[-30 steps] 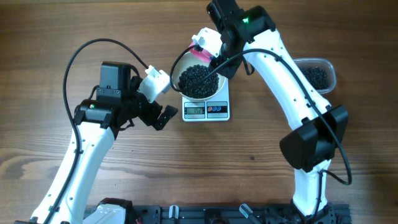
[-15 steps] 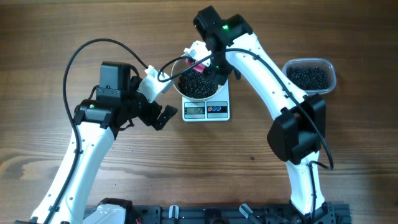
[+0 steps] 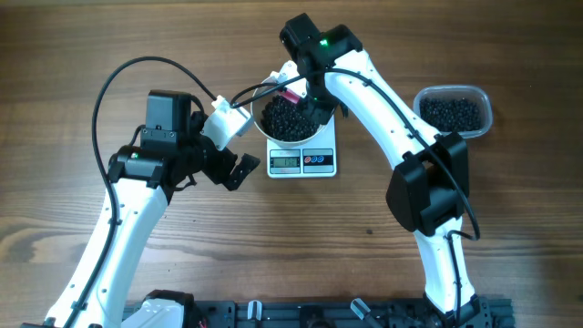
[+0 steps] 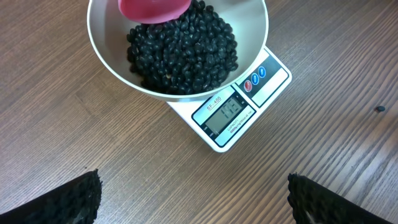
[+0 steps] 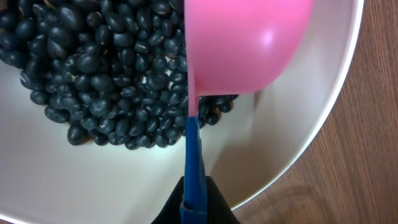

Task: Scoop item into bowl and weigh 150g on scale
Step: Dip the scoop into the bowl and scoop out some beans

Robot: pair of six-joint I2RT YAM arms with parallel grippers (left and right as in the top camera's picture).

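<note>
Item: black beans (image 4: 183,53), heaped in the white bowl (image 4: 106,43) on the scale (image 4: 270,74), centre-far on the tabletop (image 4: 93,155); more in the clear container (image 3: 454,111), far right. Right gripper (image 5: 198,208): jaws closed on the blue handle of the pink scoop (image 5: 249,43), scoop over the heap; left gripper (image 4: 196,202): jaws wide open, empty, left of the bowl. Handling: I would trickle beans in slowly, scoop clear of the rim so it adds no weight, reading the display (image 4: 227,118) between pours.

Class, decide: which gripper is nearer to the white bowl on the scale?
Right. The right gripper, shut on a pink scoop, hangs directly over the bowl; the left gripper stands open beside it, off to its left.
</note>
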